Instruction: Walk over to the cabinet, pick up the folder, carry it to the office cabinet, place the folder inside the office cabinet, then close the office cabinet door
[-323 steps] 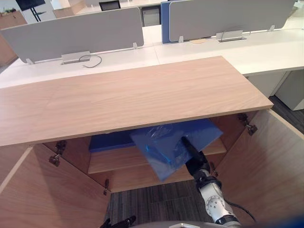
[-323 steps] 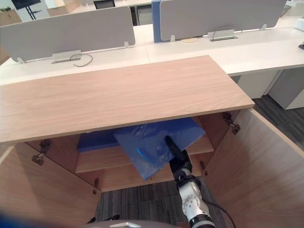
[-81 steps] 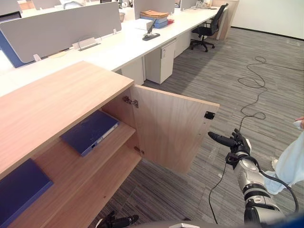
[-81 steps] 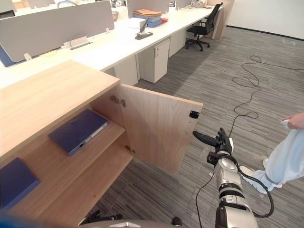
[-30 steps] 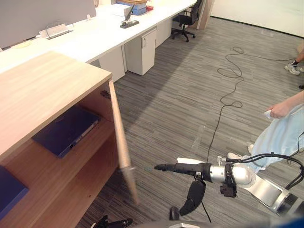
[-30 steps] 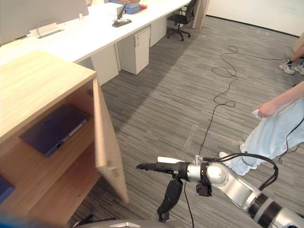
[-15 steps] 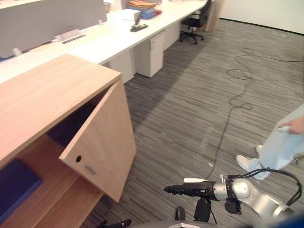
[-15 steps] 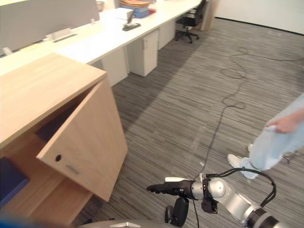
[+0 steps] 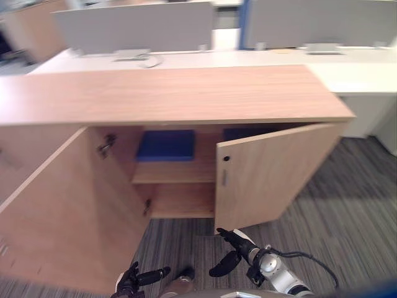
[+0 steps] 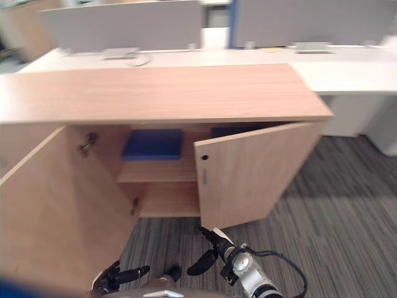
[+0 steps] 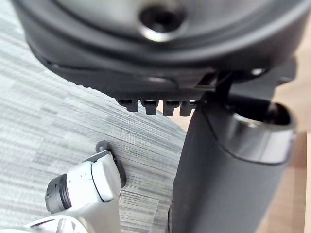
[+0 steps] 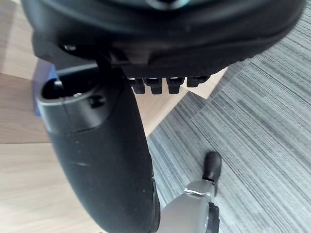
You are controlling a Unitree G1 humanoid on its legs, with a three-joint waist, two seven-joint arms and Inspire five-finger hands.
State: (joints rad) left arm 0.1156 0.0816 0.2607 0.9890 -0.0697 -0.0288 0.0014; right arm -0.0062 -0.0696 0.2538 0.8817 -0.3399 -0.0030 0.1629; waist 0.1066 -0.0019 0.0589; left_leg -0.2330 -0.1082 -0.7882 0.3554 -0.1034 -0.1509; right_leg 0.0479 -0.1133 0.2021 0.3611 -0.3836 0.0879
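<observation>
Folder (image 9: 166,144) being stored on shelf (image 9: 175,176) inside office cabinet (image 9: 173,93), 12 o'clock. Right robot hand (image 9: 239,241), spread, empty, being held at 6 o'clock under half-shut right door (image 9: 273,174), likely for pushing. Left robot hand (image 9: 133,277) relaxed, 7 o'clock.

Right hand (image 9: 243,247): dark, slim fingers; white cover (image 9: 239,234) on the back.
Right arm (image 9: 275,273): silver-grey, rounded wrist joint, dark collar next to the hand.
Left hand (image 9: 132,279): dark, with a white cover on the back.
Left thumb (image 11: 218,184): thick matt-black shell, bright metal ring round one end.
</observation>
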